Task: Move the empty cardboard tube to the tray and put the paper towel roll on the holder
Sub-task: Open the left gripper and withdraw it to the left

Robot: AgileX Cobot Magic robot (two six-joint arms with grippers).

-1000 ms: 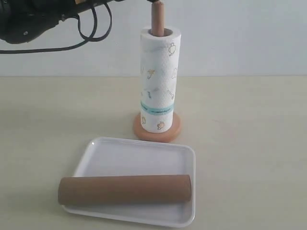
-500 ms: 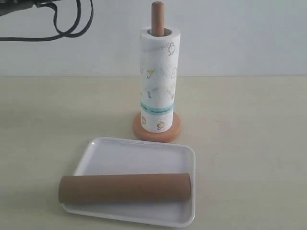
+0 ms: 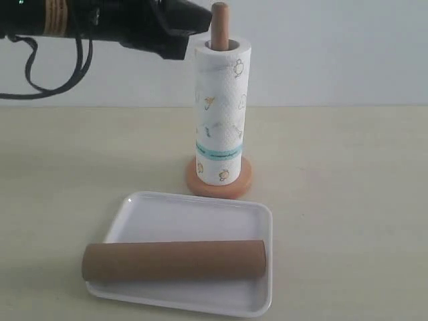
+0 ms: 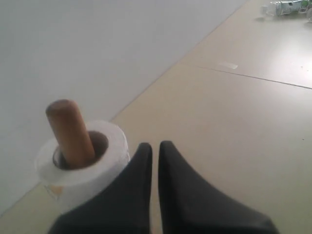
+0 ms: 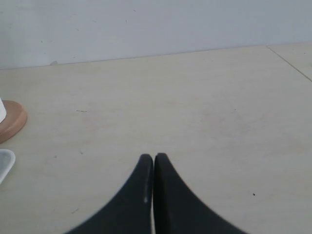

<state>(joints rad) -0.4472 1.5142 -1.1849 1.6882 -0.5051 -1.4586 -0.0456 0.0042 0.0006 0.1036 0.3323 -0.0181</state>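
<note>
Lying on tray: the empty cardboard tube (image 3: 174,261) rests on its side across the tray (image 3: 190,215), on the part farthest from the holder (image 3: 219,25). 1 end juts slightly past the tray's rim.
Tray: flat on the table (image 3: 348,200), just in front of the holder's round base and not touching it.
Holder: upright, with its base flat on the table and its rounded pole top poking out above the roll.
Paper towel roll: the paper towel roll (image 3: 221,114) stands threaded over the holder's pole. Its lower end sits on the holder's base, and the teal band is nearer the base than the pole top.
Left gripper: the left gripper (image 4: 155,146) hangs level with the holder's pole top, just beside it. Its 2 black fingers are drawn together with only a thin slit between them, clasping nothing.
Right gripper: the right gripper (image 5: 153,158) is held well above bare table, well to the side of the holder's base. Its 2 fingers are pressed together and empty.
</note>
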